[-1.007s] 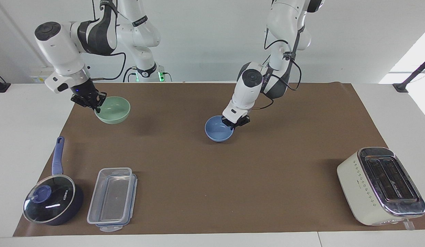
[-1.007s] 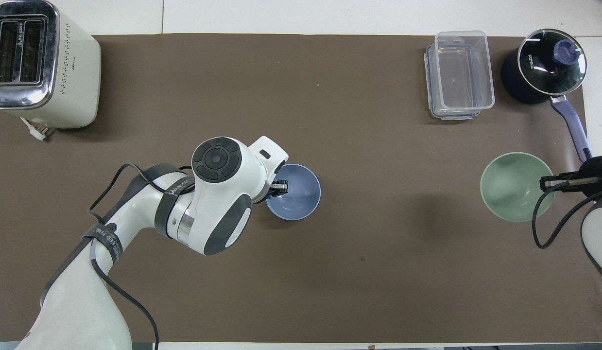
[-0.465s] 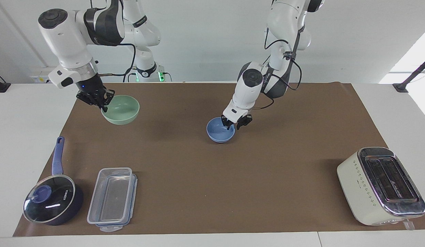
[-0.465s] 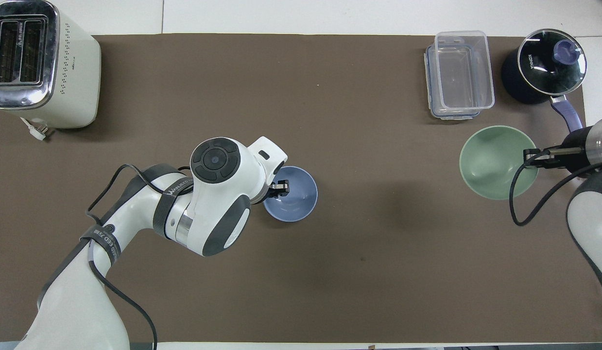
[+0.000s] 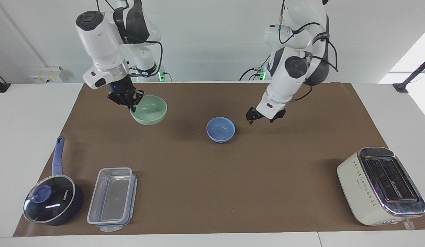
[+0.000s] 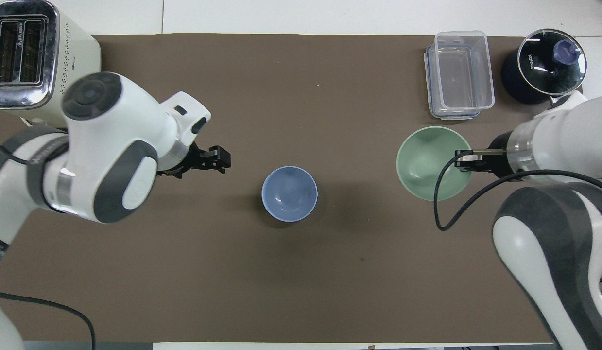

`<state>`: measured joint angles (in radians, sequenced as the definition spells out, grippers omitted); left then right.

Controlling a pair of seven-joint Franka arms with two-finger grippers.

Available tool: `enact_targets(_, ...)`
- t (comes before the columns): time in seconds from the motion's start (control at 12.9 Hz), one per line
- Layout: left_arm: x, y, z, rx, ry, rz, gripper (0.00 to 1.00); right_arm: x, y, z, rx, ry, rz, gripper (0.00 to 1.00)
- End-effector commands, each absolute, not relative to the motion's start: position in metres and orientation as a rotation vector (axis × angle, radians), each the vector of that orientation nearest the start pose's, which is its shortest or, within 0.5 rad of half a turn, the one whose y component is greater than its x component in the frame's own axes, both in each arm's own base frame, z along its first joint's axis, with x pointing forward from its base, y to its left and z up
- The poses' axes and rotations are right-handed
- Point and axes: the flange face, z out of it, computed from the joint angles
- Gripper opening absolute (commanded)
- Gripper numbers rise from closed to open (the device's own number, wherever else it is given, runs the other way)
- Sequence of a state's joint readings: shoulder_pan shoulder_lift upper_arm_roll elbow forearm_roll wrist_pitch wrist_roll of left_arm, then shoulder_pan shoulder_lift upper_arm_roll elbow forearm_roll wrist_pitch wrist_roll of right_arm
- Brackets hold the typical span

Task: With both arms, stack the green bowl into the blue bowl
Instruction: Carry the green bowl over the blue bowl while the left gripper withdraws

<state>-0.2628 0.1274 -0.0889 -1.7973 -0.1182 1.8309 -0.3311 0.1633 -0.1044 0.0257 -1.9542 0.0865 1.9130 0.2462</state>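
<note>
Right gripper fingers pinch the glossy mint-green bowl by its rim, airborne. Rigid, slick, so keep the rim grip. Left gripper fingers wide, empty, beside the sky-blue bowl mid-counter.

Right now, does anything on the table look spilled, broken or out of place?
Nothing stands out. The blue bowl sits upright on the mat; the green bowl hangs level from the right gripper.

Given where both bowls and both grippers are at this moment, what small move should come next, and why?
Probably the right gripper, shut on the green bowl's rim and holding it off the mat, should carry it sideways until it is over the blue bowl, which sits free on the mat; the left gripper is open, clear of it.
</note>
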Motion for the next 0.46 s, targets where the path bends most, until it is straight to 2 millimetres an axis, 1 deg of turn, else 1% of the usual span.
enact_targets(0.0,0.567,-0.147,0.493,-3.217,0.022,0.251,1.00,0.525,0.152,0.505,-2.980,0.140,-0.060,0.00)
enact_targets(0.15,0.571,-0.099,0.520,-3.172,0.098,0.244,1.00,0.523,0.186,0.491,-2.927,0.179,-0.021,0.00)
enact_targets(0.23,0.570,-0.083,0.535,-3.171,0.114,0.263,1.00,0.521,0.201,0.479,-2.911,0.168,0.014,0.00)
enact_targets(0.31,0.565,-0.069,0.549,-3.160,0.107,0.287,1.00,0.518,0.221,0.465,-2.892,0.145,0.016,0.00)
enact_targets(0.39,0.560,-0.065,0.565,-3.128,0.111,0.287,1.00,0.511,0.241,0.450,-2.885,0.113,-0.017,0.00)
